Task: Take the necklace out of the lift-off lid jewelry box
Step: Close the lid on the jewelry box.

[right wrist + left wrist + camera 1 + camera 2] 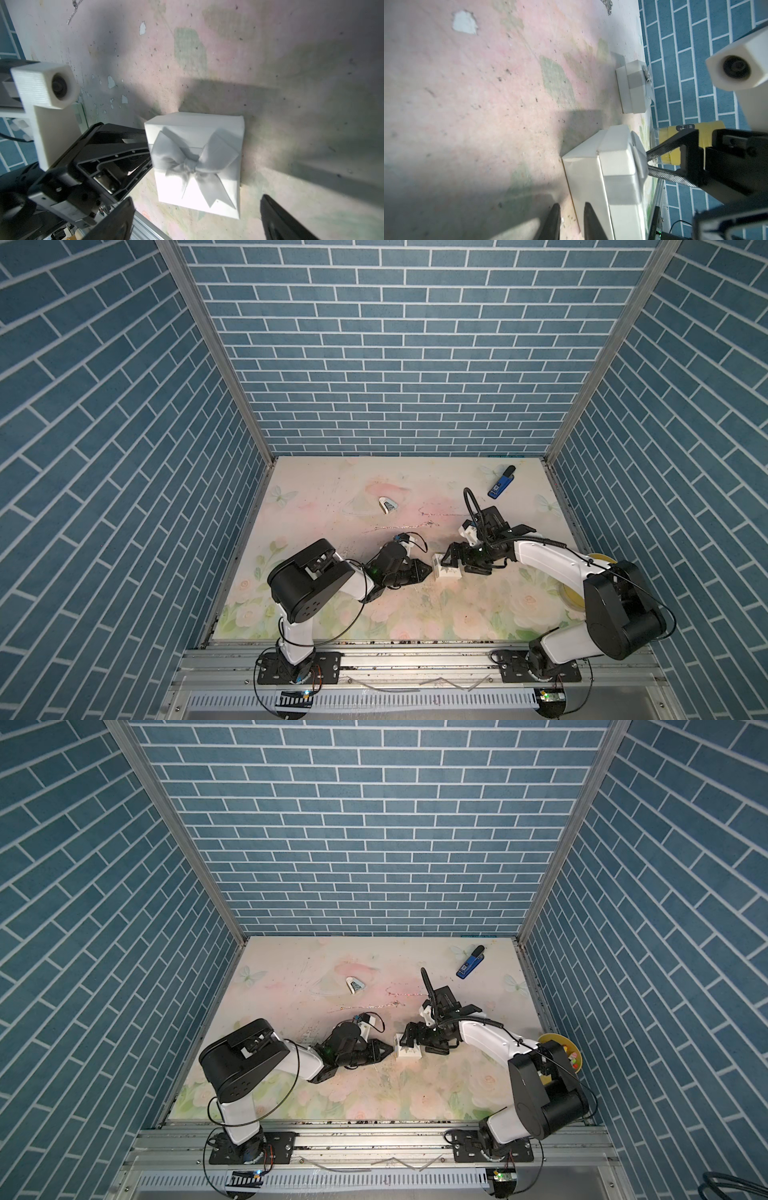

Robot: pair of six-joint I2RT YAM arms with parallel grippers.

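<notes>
The jewelry box (448,571) sits mid-table (353,614), well clear of every edge, with bare mat in front and thin chains (390,526) well behind. It is squarish with no clear long axis, bow (193,164) up and lid on, so the necklace is hidden. The right gripper (196,197) hangs above it, jaws wide and empty on either side, while the left gripper (148,149) — jaws narrowly parted, pinching nothing visible — has its tips at the box's side.
</notes>
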